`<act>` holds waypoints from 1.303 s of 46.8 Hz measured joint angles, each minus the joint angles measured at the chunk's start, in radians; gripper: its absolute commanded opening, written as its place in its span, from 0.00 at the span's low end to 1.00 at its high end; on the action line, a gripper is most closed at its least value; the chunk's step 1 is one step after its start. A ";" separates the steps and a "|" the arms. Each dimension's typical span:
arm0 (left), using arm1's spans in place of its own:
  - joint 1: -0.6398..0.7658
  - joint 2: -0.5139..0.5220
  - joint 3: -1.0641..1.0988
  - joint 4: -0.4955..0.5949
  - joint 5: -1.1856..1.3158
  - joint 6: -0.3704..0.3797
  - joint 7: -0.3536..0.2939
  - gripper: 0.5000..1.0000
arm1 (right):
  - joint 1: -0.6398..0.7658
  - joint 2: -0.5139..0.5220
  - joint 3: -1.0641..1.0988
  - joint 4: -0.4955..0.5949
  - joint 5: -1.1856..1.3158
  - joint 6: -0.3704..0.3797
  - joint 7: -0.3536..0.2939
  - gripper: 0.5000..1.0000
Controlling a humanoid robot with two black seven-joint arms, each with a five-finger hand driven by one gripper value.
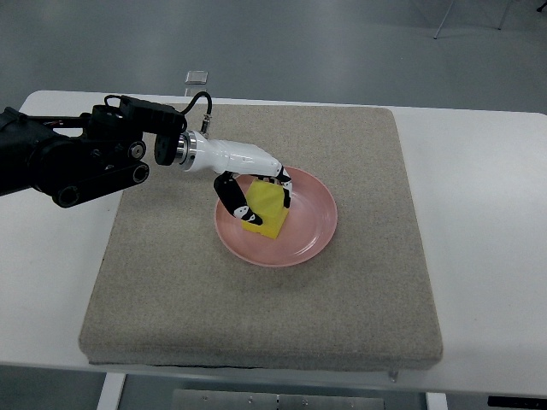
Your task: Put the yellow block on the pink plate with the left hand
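The left hand [253,190] is wrapped around the yellow block [267,211], thumb on one side and fingers over the top edge, with the block sitting low over the left part of the pink plate [312,231], and I can't tell if it's actually touching down yet. My worry is the glossy shallow plate: if the fingers drag on release, that squishy-looking, foam-like cube could tip or skid toward the rim. The plate sits on a coarse grey mat [359,299] over the smooth white table [487,222].
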 measured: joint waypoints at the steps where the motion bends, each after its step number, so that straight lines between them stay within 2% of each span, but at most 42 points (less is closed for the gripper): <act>1: 0.001 0.000 0.000 -0.001 0.000 0.000 0.000 0.77 | 0.000 0.000 0.000 0.000 0.000 0.000 0.000 0.85; 3: 0.003 0.000 0.000 -0.003 -0.001 0.000 0.000 0.79 | 0.000 0.000 0.000 0.000 0.000 0.000 0.000 0.85; 6: 0.003 0.000 0.000 -0.003 -0.001 0.000 0.000 0.92 | 0.000 0.000 0.000 0.000 0.000 0.000 0.000 0.85; 7: 0.003 0.000 0.000 -0.003 -0.001 0.000 0.000 0.92 | 0.000 0.000 0.000 0.000 0.000 0.000 0.000 0.85; 36: -0.016 0.022 -0.043 0.007 -0.020 0.003 0.001 0.92 | 0.000 0.000 0.000 0.000 -0.001 0.000 0.000 0.85; 40: -0.016 0.031 -0.046 0.042 -0.023 0.004 0.002 0.92 | 0.000 0.000 0.000 0.000 -0.001 0.000 0.000 0.85; 50: -0.015 0.033 -0.067 0.210 -0.028 0.005 0.002 0.92 | 0.000 0.000 0.000 0.000 0.000 0.000 0.000 0.85; 61: -0.004 0.032 -0.070 0.317 -0.034 0.021 0.002 0.90 | 0.000 0.000 0.000 0.000 0.000 0.000 0.000 0.85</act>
